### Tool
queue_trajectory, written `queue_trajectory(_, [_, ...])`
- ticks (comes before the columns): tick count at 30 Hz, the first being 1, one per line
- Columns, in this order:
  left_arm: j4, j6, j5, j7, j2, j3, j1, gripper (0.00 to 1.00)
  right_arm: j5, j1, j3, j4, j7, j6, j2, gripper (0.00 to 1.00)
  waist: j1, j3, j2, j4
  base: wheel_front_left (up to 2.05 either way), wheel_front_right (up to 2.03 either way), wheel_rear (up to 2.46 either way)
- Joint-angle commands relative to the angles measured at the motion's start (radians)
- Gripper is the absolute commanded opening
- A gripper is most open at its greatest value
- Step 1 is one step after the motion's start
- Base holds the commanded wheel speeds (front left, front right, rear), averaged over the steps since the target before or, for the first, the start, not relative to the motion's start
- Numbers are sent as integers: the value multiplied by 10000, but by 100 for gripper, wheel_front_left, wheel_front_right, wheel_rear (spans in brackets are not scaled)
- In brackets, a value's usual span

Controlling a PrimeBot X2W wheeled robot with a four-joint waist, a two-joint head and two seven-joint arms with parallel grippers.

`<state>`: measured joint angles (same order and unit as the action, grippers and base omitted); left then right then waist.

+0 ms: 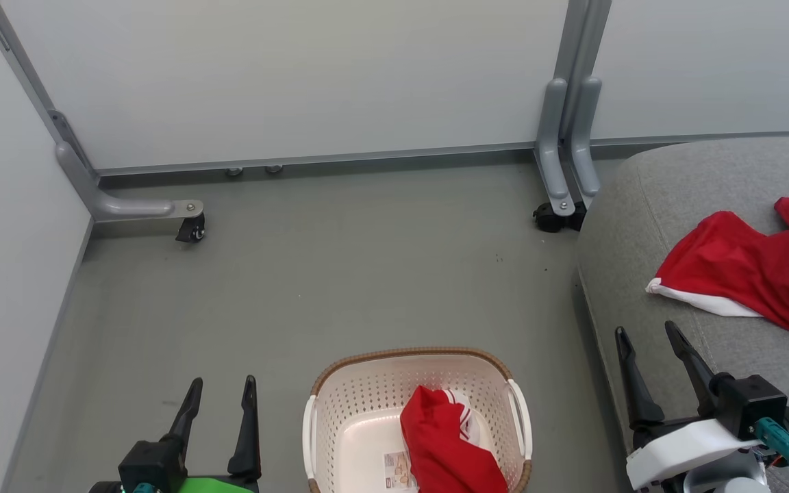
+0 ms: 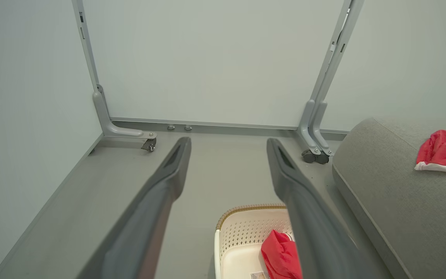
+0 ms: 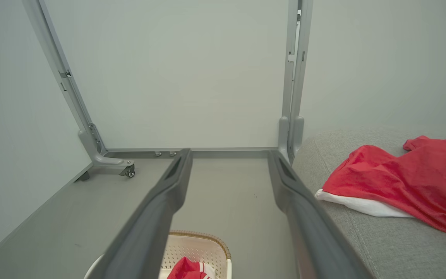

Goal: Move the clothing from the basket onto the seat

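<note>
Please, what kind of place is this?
Probably a staged test bay, not a real home: pale partition panels on castor wheels enclose a grey fabric seat and a cream-white perforated plastic basket.

The right claw rises from the bottom middle of the frame, its two dark fingers spread wide, with grey floor showing between them. At the bottom edge, partly behind the left-hand finger, sits the cream basket with a red garment inside it. At the right, the grey seat carries a second red garment with a white hem, lying spread out. Pale partition panels on wheeled feet stand across the upper frame.
</note>
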<state>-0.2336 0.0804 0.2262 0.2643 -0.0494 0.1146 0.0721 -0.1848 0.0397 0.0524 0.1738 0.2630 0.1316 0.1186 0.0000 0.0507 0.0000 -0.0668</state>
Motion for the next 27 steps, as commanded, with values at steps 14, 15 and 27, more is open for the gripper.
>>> queue_trajectory(14, [-516,225,-807,1,-23,723,-1324,100,107,-893,-52,-725,26,-17,294,100,0,-2248,0,894,0,0,0])
queue_trajectory(15, [-574,258,-891,0,-23,825,-1601,100,77,-1010,1,-843,28,-16,326,100,0,-2577,0,999,0,0,0])
queue_trajectory(27, [-2336,491,-1974,1,-775,1749,-4800,100,-49,-2216,392,-1652,26,-16,60,100,0,-5558,0,2461,0,0,0])
